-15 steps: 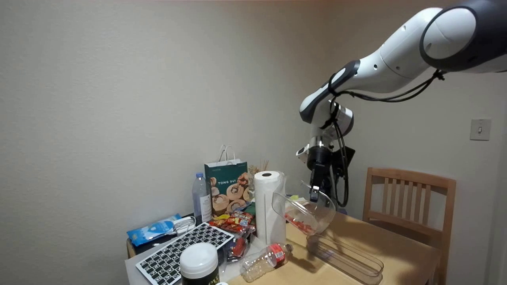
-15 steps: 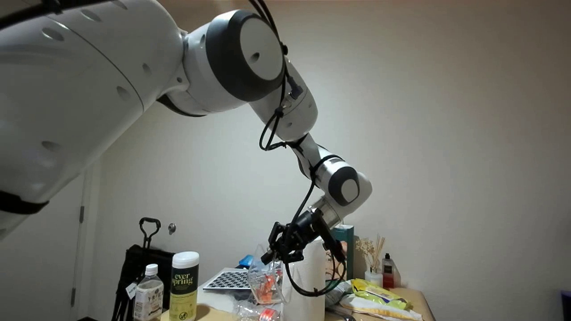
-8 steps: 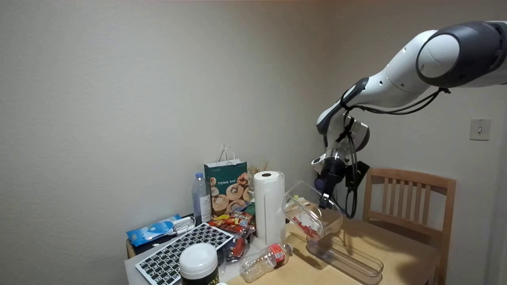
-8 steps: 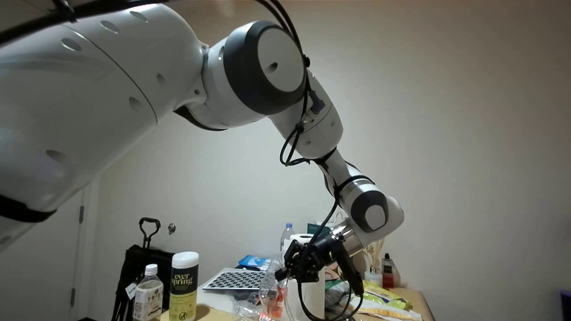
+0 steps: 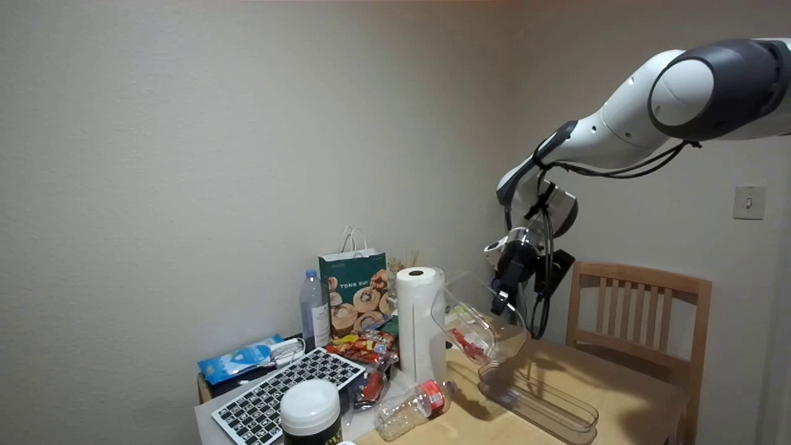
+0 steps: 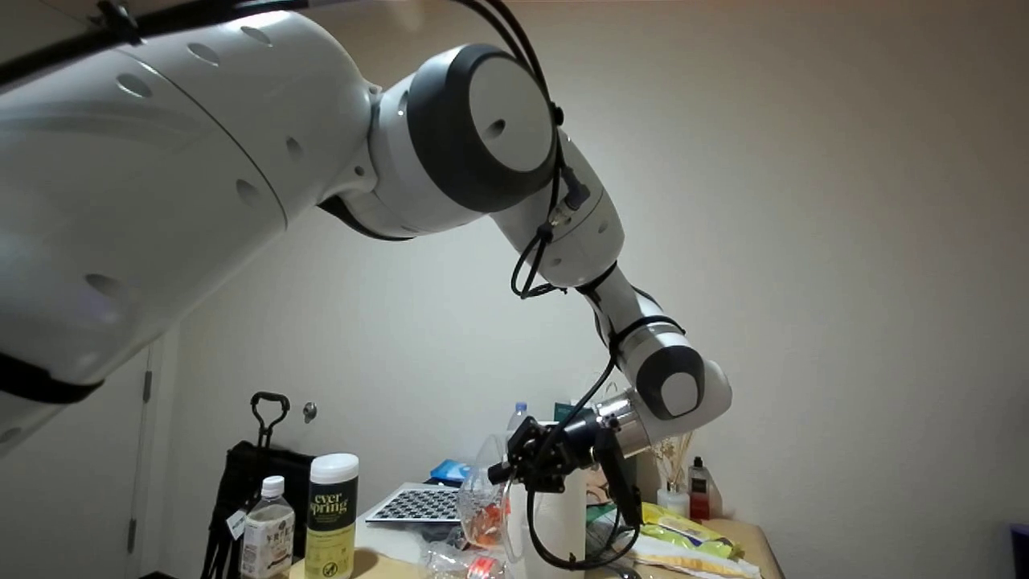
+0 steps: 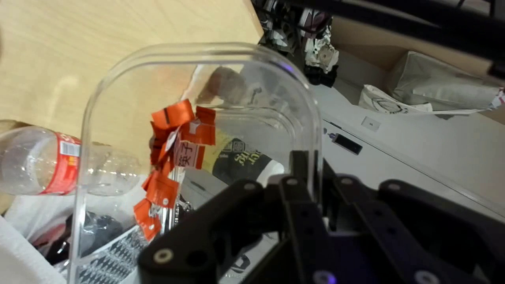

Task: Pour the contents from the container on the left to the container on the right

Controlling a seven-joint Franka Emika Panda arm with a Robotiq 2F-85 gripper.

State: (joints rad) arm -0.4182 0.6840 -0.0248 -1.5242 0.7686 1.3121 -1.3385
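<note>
The gripper (image 7: 315, 175) has its jaws nearly together, pinching one wall of the clear tub (image 7: 205, 51) at the rim, a sound place to hold. The tub should handle light, stiff and slick, apt to swivel. Its orange packets (image 7: 162, 188) overlap too much to count. It hangs tilted above the table (image 5: 630, 383): one tub, one long tray (image 5: 578, 428) near it, one bottle (image 5: 413, 410) on its side

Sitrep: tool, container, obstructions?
Tool clamped on clear container, held tilted. Orange-red packets inside. Bottle lies apart from long tray, probably not in the way.
</note>
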